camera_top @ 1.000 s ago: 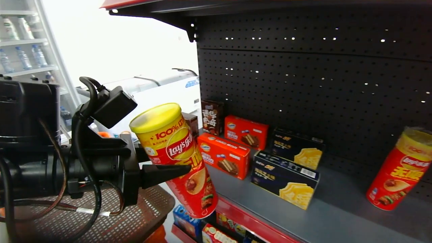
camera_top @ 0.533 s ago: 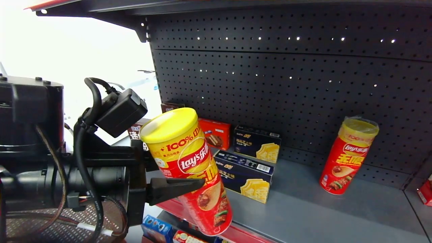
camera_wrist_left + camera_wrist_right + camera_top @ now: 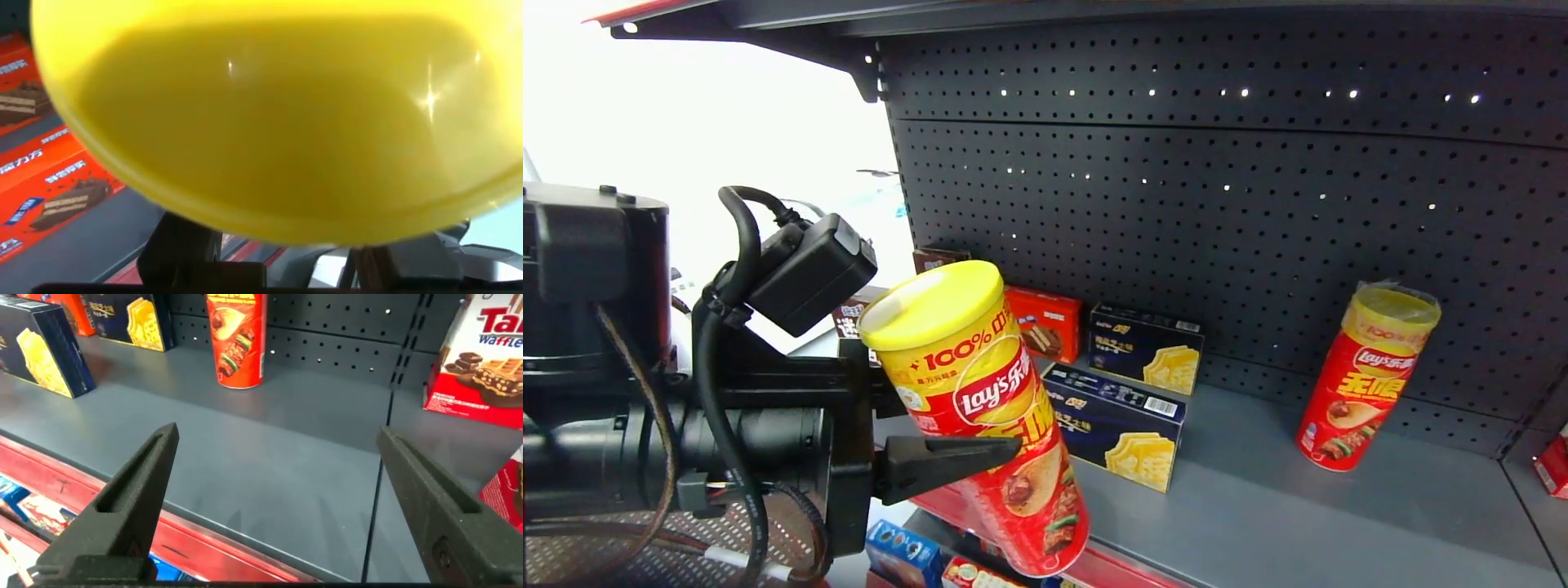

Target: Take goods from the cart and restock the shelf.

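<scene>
- Clamps chip can [image 3: 964, 359] mid-body in left gripper [image 3: 952, 408], tilted, just off the front edge of the shelf [image 3: 1258, 506], left end, likely for standing upright.
- Holds right gripper [image 3: 278, 437] agape over bare shelf front, empty.

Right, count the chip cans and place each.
2. One chip can tilted in the left tool, short of the shelf; the second can standing on the shelf, by the pegboard. Others may be hidden.

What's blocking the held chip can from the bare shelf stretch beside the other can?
Nothing visible. The held chip can in the left gripper hangs tilted before the shelf's front edge. The grey shelf deck between the dark blue biscuit boxes and the standing chip can lies bare.
</scene>
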{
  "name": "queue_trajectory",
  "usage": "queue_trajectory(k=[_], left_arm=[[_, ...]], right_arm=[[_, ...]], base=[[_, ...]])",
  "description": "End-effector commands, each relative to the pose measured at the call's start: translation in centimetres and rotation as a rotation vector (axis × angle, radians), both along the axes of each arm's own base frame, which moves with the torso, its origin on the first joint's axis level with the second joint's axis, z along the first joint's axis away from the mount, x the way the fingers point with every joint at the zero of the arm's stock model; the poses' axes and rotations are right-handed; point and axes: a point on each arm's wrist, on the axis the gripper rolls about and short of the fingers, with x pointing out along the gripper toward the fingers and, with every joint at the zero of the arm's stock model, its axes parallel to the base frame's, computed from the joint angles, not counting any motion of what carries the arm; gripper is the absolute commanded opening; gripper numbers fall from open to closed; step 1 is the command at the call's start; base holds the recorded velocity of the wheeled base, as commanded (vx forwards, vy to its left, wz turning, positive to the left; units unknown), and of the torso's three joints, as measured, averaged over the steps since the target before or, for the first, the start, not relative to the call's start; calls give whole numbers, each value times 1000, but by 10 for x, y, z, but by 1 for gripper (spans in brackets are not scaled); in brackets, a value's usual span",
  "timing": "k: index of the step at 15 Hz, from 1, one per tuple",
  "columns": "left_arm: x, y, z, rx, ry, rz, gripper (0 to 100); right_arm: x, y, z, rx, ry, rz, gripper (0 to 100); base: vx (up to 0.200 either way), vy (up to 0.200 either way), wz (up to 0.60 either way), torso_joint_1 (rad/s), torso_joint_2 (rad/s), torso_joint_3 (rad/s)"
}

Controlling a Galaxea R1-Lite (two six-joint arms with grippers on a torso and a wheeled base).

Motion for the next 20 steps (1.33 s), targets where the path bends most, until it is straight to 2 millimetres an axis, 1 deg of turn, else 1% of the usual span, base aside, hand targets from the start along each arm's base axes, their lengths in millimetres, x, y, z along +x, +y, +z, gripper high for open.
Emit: queue_trajectory(k=[1, 9, 15, 17, 20], left_arm=[[0, 0, 0, -1, -1, 2, 0], [0, 1, -1, 2, 3, 6, 0], [0, 3, -3, 5, 7, 15, 0], [-5, 6, 1, -5, -6, 21, 0], [-11, 11, -5, 3, 3, 27, 0]], right_arm=[[0, 0, 0, 0, 0, 0, 100], [0, 0, 0, 0, 0, 2, 100], [0, 0, 0, 1, 0, -1, 100], [0, 0, 0, 1, 0, -1, 100], [0, 0, 0, -17, 8, 22, 100]], base=[[0, 0, -600, 2, 2, 2], [0, 0, -600, 1, 1, 2], [0, 0, 0, 0, 0, 0], [0, 0, 0, 0, 0, 0], [0, 0, 0, 0, 0, 0]])
